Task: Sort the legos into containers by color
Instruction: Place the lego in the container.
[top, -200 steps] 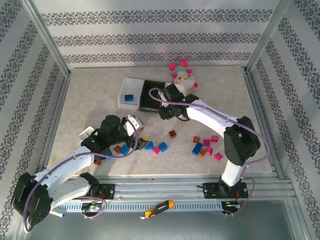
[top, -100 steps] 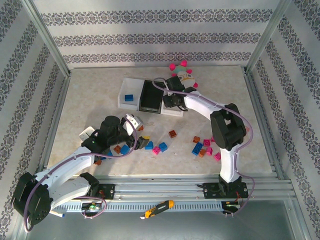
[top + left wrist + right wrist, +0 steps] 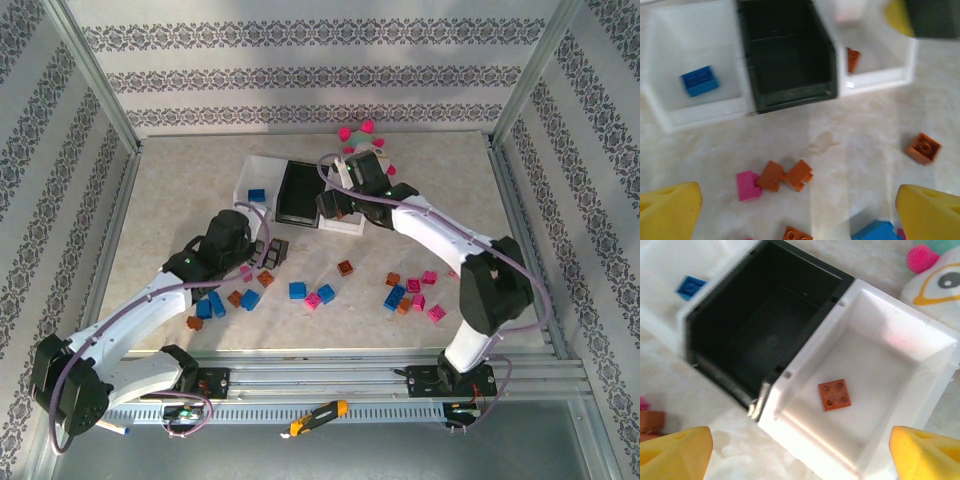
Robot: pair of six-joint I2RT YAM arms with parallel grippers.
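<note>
My right claw (image 3: 800, 450) spreads wide and empty over the right white bin (image 3: 890, 365), where one orange brick (image 3: 835, 394) lies. My left claw (image 3: 799, 212) gapes equally wide, empty, above loose bricks (image 3: 785, 176) on the table (image 3: 865, 125).

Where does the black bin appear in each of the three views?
Top external: black bin at upper centre, in the bin row.
Left wrist: black bin at top centre.
Right wrist: black bin at upper left.
Shared landmark: the blue brick in the white bin beside it.
</note>
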